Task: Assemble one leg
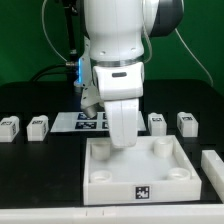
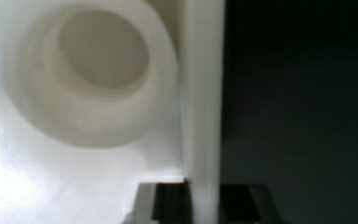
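Several small white legs with marker tags lie on the black table: two at the exterior view's left (image 1: 8, 125) (image 1: 38, 125) and two at its right (image 1: 157, 122) (image 1: 187, 122). None is held. My gripper (image 1: 120, 141) is down at the back wall of the large white tray-like panel (image 1: 140, 172). In the wrist view the dark fingers (image 2: 165, 203) stand one on each side of the panel's thin wall (image 2: 202, 110), pressed against it. My gripper (image 2: 204, 192) is shut on that wall. A round corner socket (image 2: 101, 66) shows close by.
The marker board (image 1: 88, 121) lies behind the panel, partly hidden by the arm. A white block (image 1: 213, 167) stands at the exterior view's right edge, beside the panel. A green curtain closes off the back.
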Motion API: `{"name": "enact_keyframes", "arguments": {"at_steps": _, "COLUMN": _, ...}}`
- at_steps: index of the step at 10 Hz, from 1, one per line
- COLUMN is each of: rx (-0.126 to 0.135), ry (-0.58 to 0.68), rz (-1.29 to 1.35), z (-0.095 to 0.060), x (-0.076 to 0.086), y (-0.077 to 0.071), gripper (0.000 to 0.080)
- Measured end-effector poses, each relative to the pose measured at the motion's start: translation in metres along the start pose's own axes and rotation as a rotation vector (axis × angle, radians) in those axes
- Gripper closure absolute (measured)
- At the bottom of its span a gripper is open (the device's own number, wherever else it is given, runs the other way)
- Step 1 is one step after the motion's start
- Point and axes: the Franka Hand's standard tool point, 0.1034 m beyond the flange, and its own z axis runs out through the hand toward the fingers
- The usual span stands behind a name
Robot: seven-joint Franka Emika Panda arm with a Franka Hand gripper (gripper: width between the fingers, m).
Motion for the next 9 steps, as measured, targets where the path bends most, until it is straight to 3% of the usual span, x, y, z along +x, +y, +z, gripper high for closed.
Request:
{"name": "enact_keyframes", "arguments": {"at_steps": 2, "rx": 0.000, "ry": 0.000, "rz": 0.004, "z": -0.001, "x": 0.000, "y": 0.001, "gripper": 0.0738}}
{"name": "enact_keyframes", "arguments": {"at_steps": 7, "rx": -0.035, "ry": 0.024, "rz": 0.009, "z": -0.001, "x": 0.036, "y": 0.035, "gripper": 0.0738}}
{"name": "enact_keyframes", "arguments": {"at_steps": 9, "rx": -0.040, "ry": 0.024, "rz": 0.034, "z": -0.001, "x": 0.039, "y": 0.039, "gripper": 0.0738}}
